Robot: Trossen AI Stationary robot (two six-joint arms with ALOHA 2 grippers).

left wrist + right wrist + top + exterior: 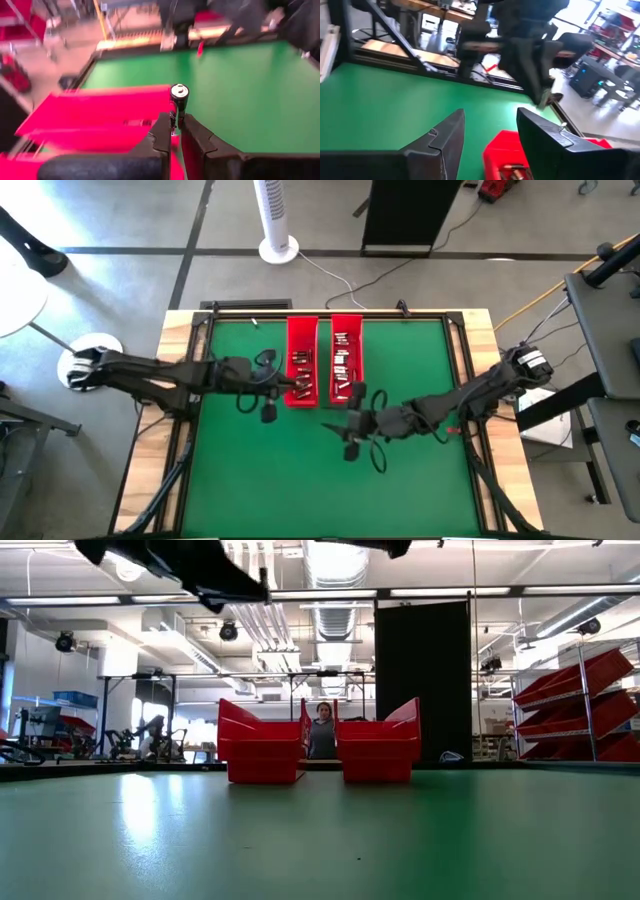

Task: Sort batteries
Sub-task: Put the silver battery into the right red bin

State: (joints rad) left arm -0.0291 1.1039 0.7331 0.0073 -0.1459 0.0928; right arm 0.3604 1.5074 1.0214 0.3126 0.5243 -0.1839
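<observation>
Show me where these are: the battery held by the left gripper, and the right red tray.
battery [179, 95]: left wrist view, on its silvery top end.
right red tray [378, 750]: low view, on its front wall.

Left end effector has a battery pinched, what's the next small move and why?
Probably carry it a little farther over the left tray and lower before releasing. The left end effector is shut on a battery that stands up between its fingertips, right at the tray's edge beside the green mat. The right end effector hangs open over the right tray.

No readable text, labels or numbers anywhere.
</observation>
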